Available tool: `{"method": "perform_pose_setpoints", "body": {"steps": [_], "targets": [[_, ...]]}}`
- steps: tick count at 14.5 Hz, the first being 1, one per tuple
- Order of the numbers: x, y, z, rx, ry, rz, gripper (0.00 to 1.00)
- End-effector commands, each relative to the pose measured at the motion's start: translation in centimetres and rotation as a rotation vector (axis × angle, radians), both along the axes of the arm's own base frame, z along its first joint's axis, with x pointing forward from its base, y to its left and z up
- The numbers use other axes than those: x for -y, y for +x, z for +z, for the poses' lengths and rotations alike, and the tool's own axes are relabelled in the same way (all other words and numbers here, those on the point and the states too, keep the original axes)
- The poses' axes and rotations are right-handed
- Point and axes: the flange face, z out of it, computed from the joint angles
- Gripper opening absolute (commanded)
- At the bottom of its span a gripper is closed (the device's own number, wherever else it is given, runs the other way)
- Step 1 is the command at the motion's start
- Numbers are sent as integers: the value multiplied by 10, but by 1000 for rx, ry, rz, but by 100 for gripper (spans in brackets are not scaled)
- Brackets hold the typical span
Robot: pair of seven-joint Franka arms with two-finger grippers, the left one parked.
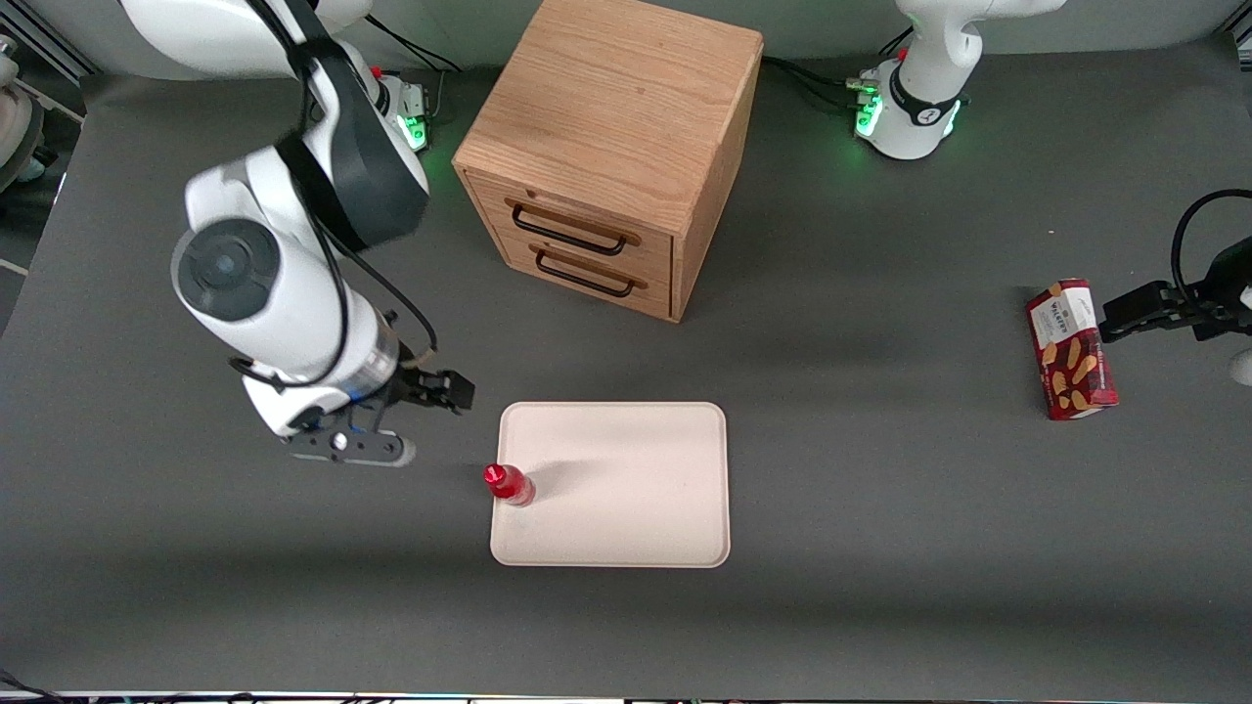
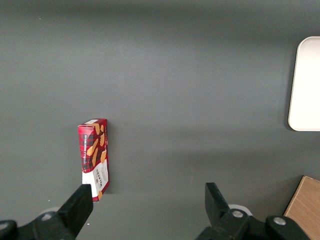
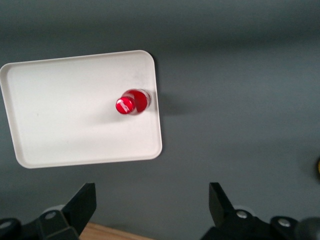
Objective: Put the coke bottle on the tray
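The small red coke bottle (image 1: 509, 484) stands upright on the cream-white tray (image 1: 626, 508), just inside the tray's edge toward the working arm's end. In the right wrist view the coke bottle (image 3: 132, 103) shows from above on the tray (image 3: 65, 115), near its rim. My right gripper (image 1: 391, 452) is raised above the bare table beside the tray, apart from the bottle. It is open and empty, with its two fingers (image 3: 82, 205) spread wide.
A wooden two-drawer cabinet (image 1: 611, 156) stands farther from the front camera than the tray. A red snack box (image 1: 1071, 349) lies toward the parked arm's end of the table and also shows in the left wrist view (image 2: 95, 157).
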Motion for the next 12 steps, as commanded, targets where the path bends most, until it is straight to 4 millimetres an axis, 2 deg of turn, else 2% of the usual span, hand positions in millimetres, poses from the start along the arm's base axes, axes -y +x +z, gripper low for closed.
{"method": "perform_pose_setpoints", "body": {"steps": [1,3,4,6,8,12], "targets": [[23,-39,39,-11,18,-30,100],[34,-60,67,-8,21,-26,100],[40,-64,75,-9,21,-23,100],[67,-66,87,-1,26,-46,100],[102,-68,91,-10,26,-3,100],[193,-71,96,-12,35,76,100]]}}
